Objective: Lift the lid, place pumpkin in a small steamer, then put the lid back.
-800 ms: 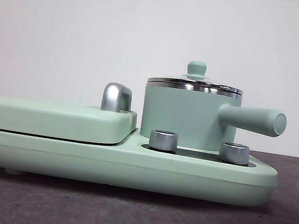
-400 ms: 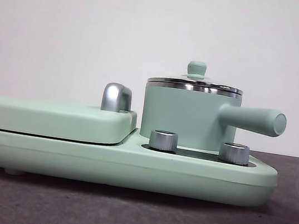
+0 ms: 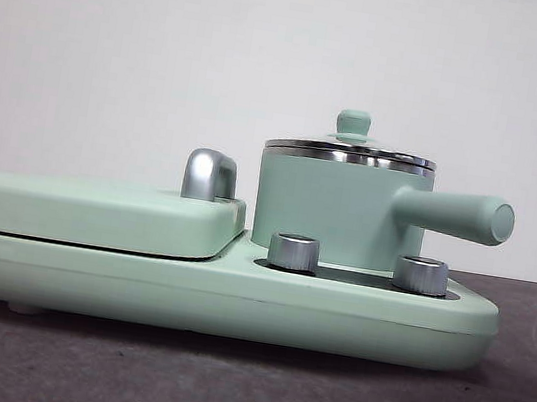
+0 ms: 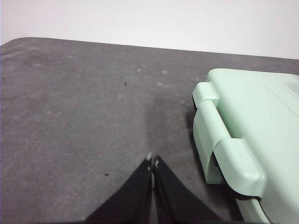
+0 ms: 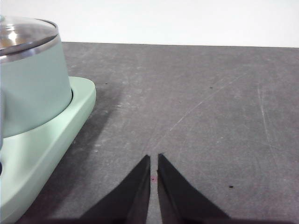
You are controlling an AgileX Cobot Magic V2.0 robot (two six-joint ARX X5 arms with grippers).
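Here the lid (image 3: 351, 145) sits closed on the small steamer (image 3: 333, 211), which stands on the long base (image 3: 223, 300) behind 2 silver dials (image 3: 294, 251). The left hand (image 4: 152, 162) and right hand (image 5: 153, 158) hover over bare table (image 5: 210, 116), each pressed together, empty.

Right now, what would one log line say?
lid: on steamer | pumpkin: unseen | left pincer: shut, empty | right pincer: shut, empty

Small steamer (image 3: 333, 209) on the base (image 3: 213, 299), right end; lid (image 3: 350, 148) on steamer. Flat cover (image 3: 95, 213) left of steamer. Two dials (image 3: 293, 251) before it.
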